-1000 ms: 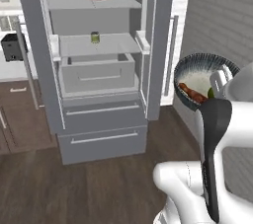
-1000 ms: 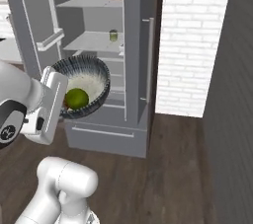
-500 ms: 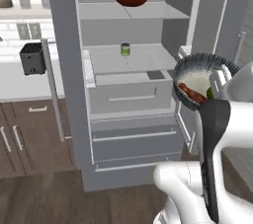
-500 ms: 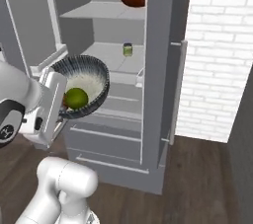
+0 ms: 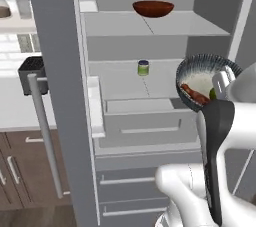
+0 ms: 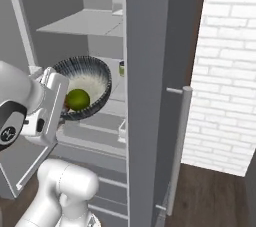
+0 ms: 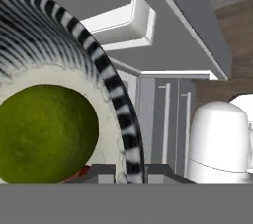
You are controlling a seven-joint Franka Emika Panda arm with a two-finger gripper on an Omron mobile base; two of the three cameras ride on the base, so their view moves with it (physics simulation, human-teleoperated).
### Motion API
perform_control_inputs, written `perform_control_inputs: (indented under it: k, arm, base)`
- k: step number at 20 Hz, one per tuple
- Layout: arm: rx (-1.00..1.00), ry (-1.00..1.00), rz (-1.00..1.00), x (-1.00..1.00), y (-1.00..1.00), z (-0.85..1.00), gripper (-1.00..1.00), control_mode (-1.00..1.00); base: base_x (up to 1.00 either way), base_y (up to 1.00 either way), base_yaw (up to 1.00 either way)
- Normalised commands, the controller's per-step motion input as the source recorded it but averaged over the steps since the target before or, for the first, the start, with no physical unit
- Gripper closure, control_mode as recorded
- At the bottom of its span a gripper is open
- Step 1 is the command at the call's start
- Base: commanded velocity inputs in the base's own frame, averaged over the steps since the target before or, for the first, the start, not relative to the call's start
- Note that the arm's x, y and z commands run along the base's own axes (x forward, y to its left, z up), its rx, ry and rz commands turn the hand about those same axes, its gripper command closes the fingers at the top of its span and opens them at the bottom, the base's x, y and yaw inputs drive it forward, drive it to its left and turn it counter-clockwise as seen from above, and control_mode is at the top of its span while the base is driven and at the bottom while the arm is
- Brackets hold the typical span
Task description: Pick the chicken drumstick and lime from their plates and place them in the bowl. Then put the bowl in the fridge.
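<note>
While the tall grey fridge (image 5: 150, 46) is standing open ahead, my claw (image 6: 59, 116) is clamping the ribbed dark-grey bowl (image 6: 92, 78), which is carrying the round green lime (image 6: 78, 99) and reddish-brown drumstick (image 5: 194, 95).

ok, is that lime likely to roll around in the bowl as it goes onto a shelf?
Probably. The lime is round and smooth, so it likely rolls easily. The bowl looks tipped toward the camera, so the lime rests at its low side beside the drumstick. The deep ribbed wall should keep it in, unless the tilt grows.
</note>
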Motion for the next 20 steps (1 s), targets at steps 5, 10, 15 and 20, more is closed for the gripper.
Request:
perform_control_inputs:
  k: [5,10,15,20]
  arm:
    - [0.0,0.0,0.0,0.0,0.0,0.0,1.0,1.0]
    - [0.0,0.0,0.02,0.06,0.04,-0.05,1.0,-1.0]
    - [0.04,0.0,0.29,0.77,0.1,-0.36,1.0,-1.0]
    - [0.06,0.04,0.31,0.79,0.1,-0.31,1.0,-1.0]
  base:
    - [0.76,0.15,0.09]
    - [0.4,0.06,0.05]
    - [0.0,0.0,0.0]
    - [0.0,0.0,0.0]
